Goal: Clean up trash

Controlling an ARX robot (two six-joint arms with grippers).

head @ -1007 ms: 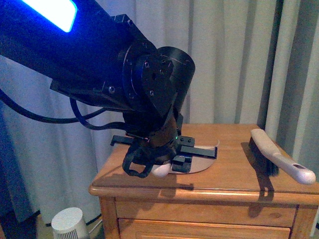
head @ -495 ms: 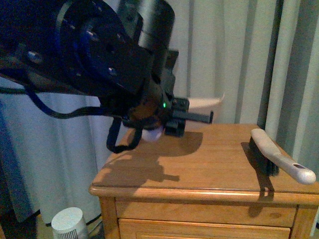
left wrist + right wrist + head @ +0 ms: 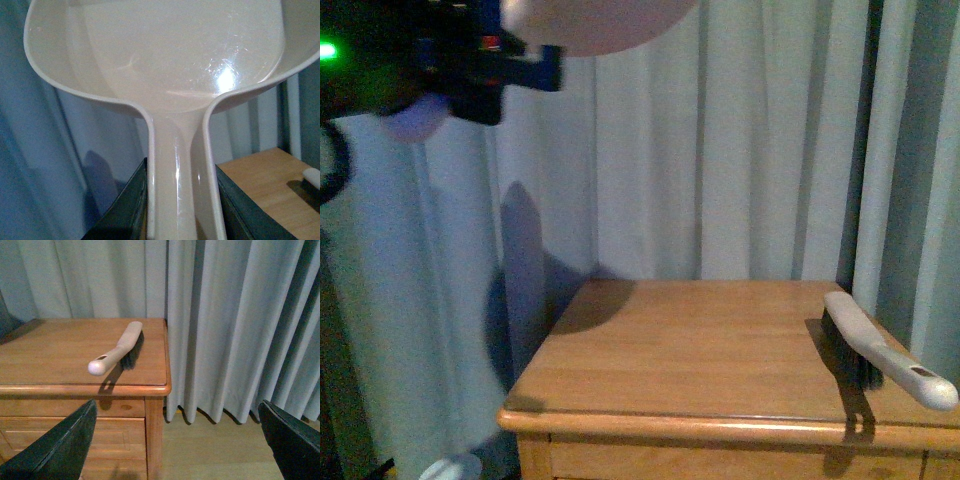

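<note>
— Left gripper status?
— Clamped on the dustpan handle. In the wrist view both dark fingers press the handle's sides. The pan bowl fans out just past them, with a glare spot on its inner wall.
— Right gripper?
— Jaws wide apart, nothing between them. Its wrist camera looks at the cabinet's right front corner and the floor.
— Trash?
— Can't tell where it is; no view shows a wad I can pick out. The frame edge cuts off the pan bowl in the wrist view. In the front view the pan is only a pale blur at the top edge.
— Where's the left arm in the front view?
— Top left corner, high above the cabinet and off to its left, blurred. There's a pale rounded blob right under the gripper, too smeared to identify.
— Cabinet top?
— Brush lies near the right edge, bristles down. Its pale handle points toward the front edge, tip lifted off the wood. It's well apart from both grippers.
— Behind?
— Grey curtain, full height, with a dark shadow on it left of the cabinet.
</note>
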